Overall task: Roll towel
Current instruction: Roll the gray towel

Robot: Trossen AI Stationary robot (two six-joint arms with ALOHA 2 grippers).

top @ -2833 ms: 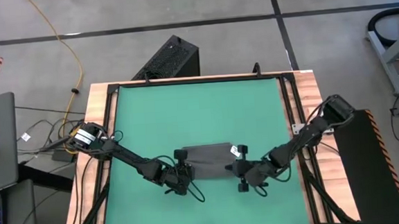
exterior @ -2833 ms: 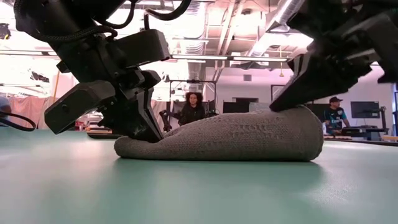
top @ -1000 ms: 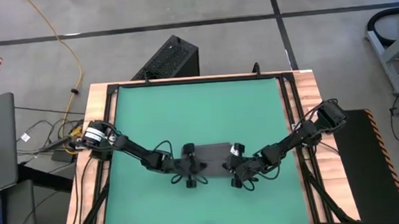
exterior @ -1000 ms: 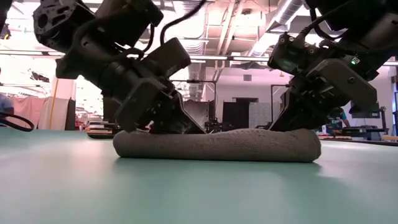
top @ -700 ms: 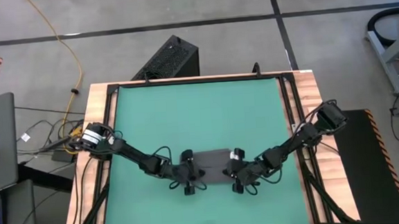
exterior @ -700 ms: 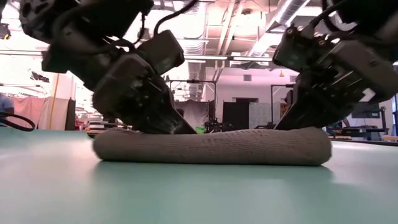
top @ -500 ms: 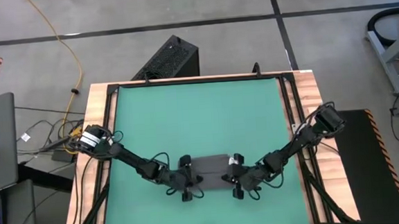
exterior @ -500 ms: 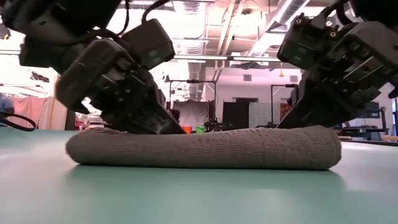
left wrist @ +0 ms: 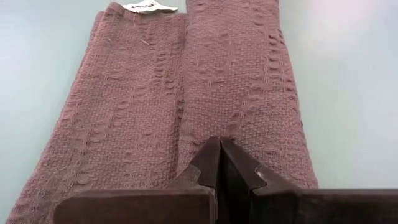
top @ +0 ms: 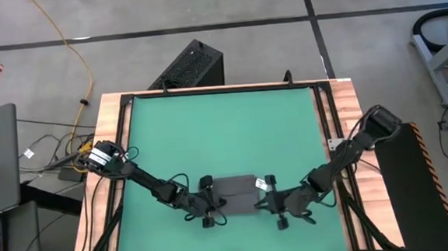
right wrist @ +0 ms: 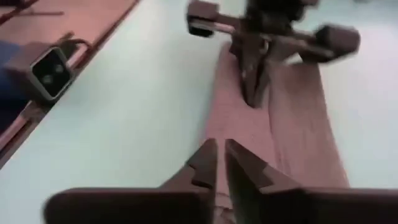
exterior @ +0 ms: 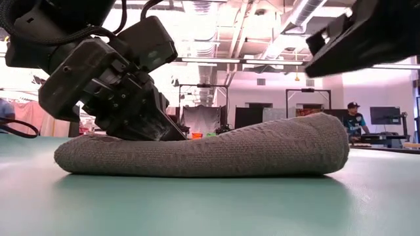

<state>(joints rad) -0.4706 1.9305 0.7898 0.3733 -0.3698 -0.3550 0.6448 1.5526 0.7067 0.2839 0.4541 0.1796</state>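
The dark grey towel (top: pixel 236 193) lies folded into a rectangle near the table's near edge, its length running left to right. Its small white tag (top: pixel 260 184) shows near its right end, and also in the left wrist view (left wrist: pixel 149 7). My left gripper (top: pixel 215 203) is shut, with its tips on the towel's left part (left wrist: pixel 219 144). My right gripper (top: pixel 266 205) is slightly open and hovers above the towel's right end (exterior: pixel 310 64), clear of it; below its fingers (right wrist: pixel 219 149) the towel shows. My left gripper presses its shut fingertips (left wrist: pixel 219 146) down on the top of the towel (left wrist: pixel 236 106) near its left end. The fingers slant down from the table's left side and lie along the towel. The towel rests on the table under them (exterior: pixel 118 154).
The green mat (top: pixel 224 133) stretches wide toward the far edge. A raised wooden frame (top: pixel 329 119) borders the table. A black box (top: pixel 193 65) stands on the floor beyond the far edge. A person (exterior: pixel 354 119) shows in the room behind.
Both grippers have drawn the towel toward the table's near edge, and it has slid along with them. My right gripper has then lifted off the towel's right end, which has puffed up higher. My left gripper stays pressed on the left end.
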